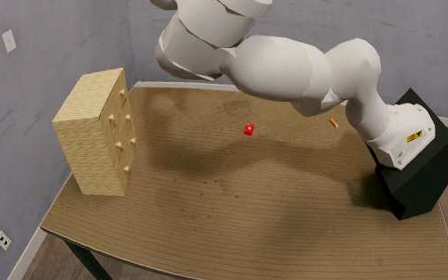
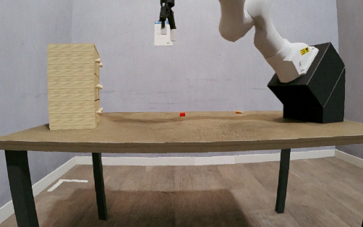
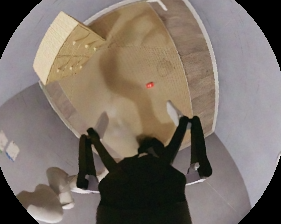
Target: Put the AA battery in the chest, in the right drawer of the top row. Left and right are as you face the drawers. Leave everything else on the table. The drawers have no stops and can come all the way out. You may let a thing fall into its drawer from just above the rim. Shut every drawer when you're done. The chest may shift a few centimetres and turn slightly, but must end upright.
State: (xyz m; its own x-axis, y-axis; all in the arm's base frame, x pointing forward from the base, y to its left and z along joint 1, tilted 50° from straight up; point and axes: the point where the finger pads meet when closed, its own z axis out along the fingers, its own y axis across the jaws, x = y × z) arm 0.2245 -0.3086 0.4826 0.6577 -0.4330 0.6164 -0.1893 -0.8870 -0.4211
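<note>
The orange AA battery with a pale end (image 1: 334, 122) (image 2: 238, 112) lies on the table between the red object and the robot base; I cannot make it out in the wrist view. The wooden chest (image 1: 88, 152) (image 2: 71, 87) (image 3: 53, 52) stands upright at the left, its knobbed front towards the robot base. Its drawers look shut. The top row's right drawer has the far upper knob (image 1: 122, 92). My gripper (image 2: 168, 33) (image 3: 136, 111) is open and empty, high above the table; it is out of frame in the top view.
A small red object (image 1: 249, 129) (image 2: 182, 114) (image 3: 150, 85) lies on the table (image 1: 225, 241) (image 2: 197, 145) between chest and battery. The black robot base (image 1: 426, 178) (image 2: 332, 90) stands at the right end. The white arm (image 1: 278, 67) extends over the table's far side.
</note>
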